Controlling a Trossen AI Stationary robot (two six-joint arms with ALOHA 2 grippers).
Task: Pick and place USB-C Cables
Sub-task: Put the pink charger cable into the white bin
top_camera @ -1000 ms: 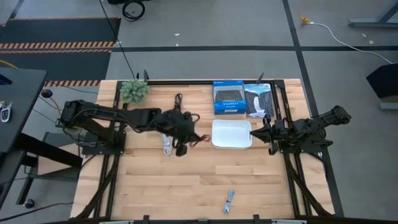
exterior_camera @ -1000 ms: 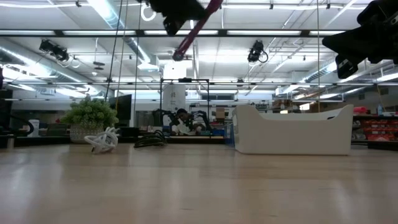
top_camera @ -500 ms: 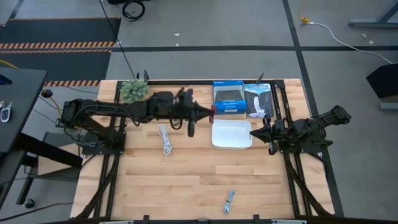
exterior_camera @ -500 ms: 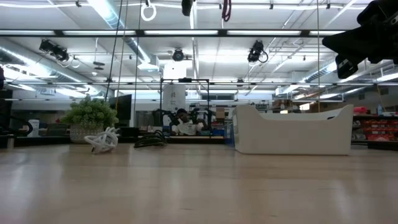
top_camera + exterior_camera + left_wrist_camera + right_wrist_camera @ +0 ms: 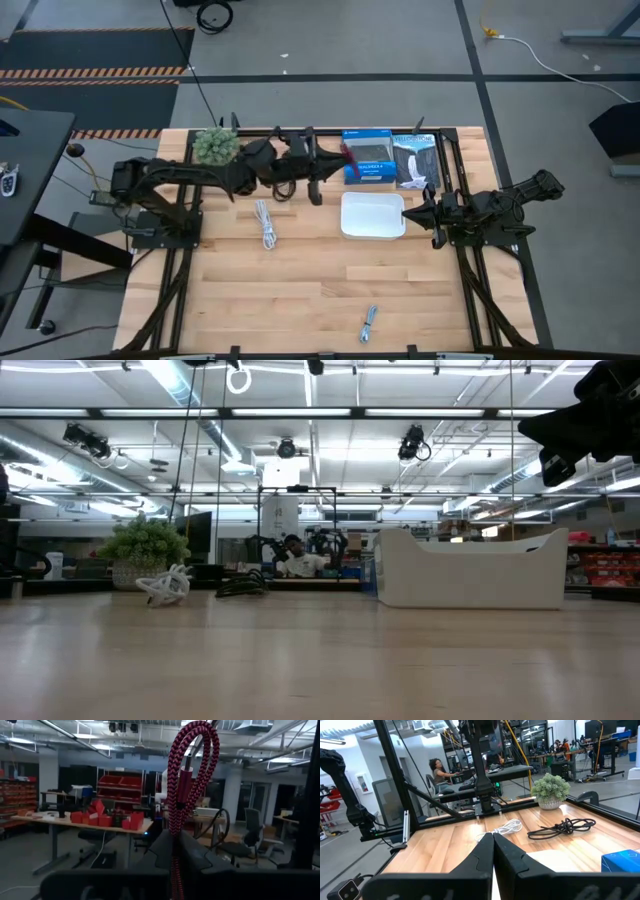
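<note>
Jaws of the left gripper (image 5: 172, 851) are pinching the red cable (image 5: 192, 775), held up off the surface at the far side, left of the blue box (image 5: 367, 157) and beyond the white tray (image 5: 373, 216). Right gripper (image 5: 409, 214) has its jaws pressed together, parked at the tray's right edge. White cable (image 5: 266, 223) and black cable (image 5: 563, 827) lie at far left near the green plant (image 5: 216, 146); grey cable (image 5: 369, 322) lies at the near edge.

No text can be read, even on the blue box (image 5: 367, 158).
</note>
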